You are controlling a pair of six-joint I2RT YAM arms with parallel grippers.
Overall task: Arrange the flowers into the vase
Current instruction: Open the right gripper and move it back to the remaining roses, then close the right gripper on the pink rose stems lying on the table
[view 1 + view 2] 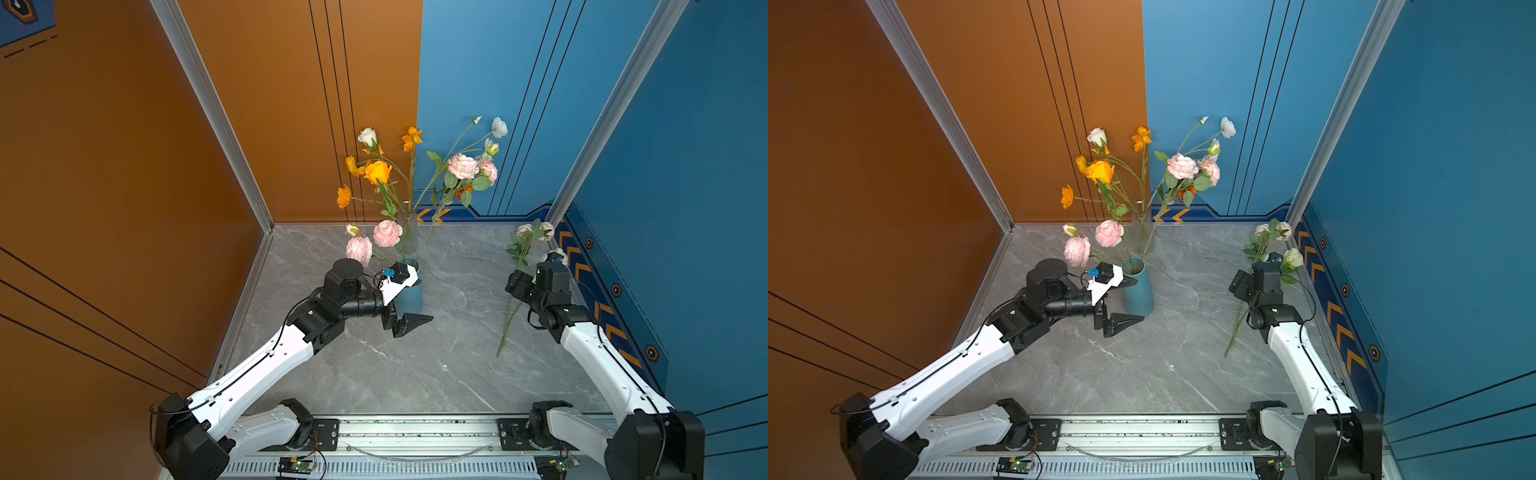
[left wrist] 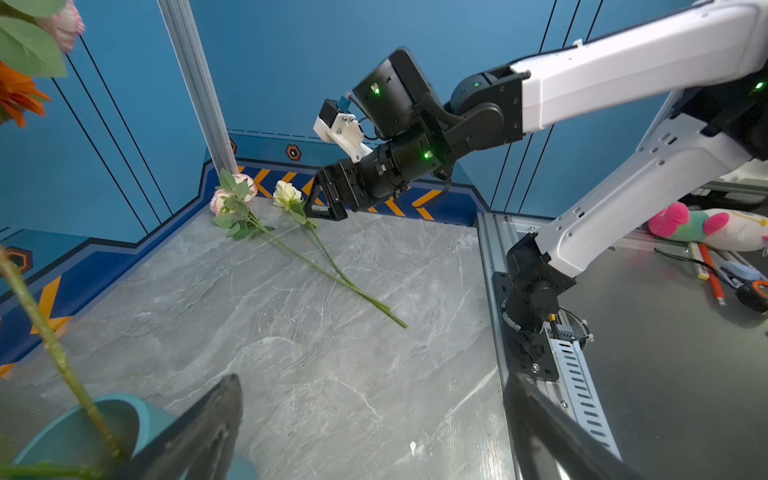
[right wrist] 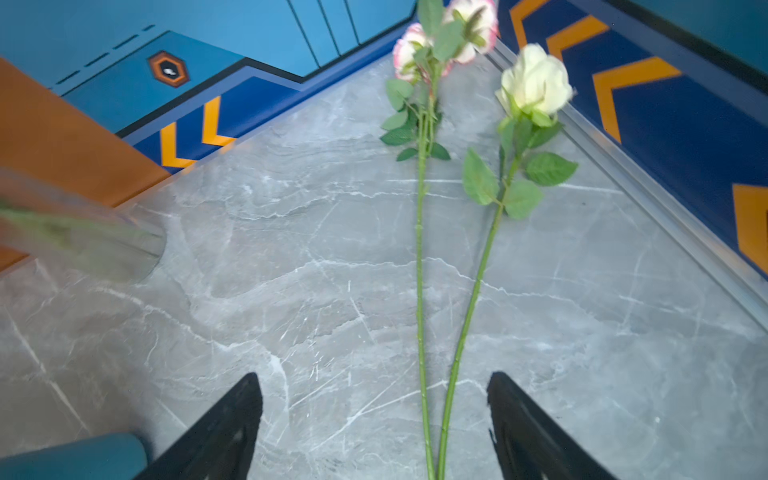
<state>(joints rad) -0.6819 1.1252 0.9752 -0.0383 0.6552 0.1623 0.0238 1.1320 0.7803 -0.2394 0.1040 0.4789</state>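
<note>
Your right pincer (image 3: 374, 378) hangs over the bench (image 1: 395, 374) with its jaws apart and nothing clamped. In its wrist view, two stems lie flat below the gap. Your left pincer (image 2: 374, 378) is also spread wide and empty, just beside the teal vase (image 1: 411, 299).

On the grey marble bench, most of the flowers (image 1: 378, 172) already stand in two vases near the middle of the far edge. These are the teal vase and, behind it, a clear glass vase (image 1: 408, 232). Two flowers lie loose by the far right corner, a pink-edged rose spray (image 3: 446, 31) and a cream rose (image 3: 536, 83). Their blooms point toward that corner, and their stems run side by side toward the near edge, drawing together at the cut ends.

You look to be at the pick-up of one of these last two. Lower the right pincer and close on a single stem. Choose a spot nearer the blooms, where the stems lie apart, or you may take both. After that comes the carry: stand the stem upright and thread its cut end into a mouth already crowded with stems.
</note>
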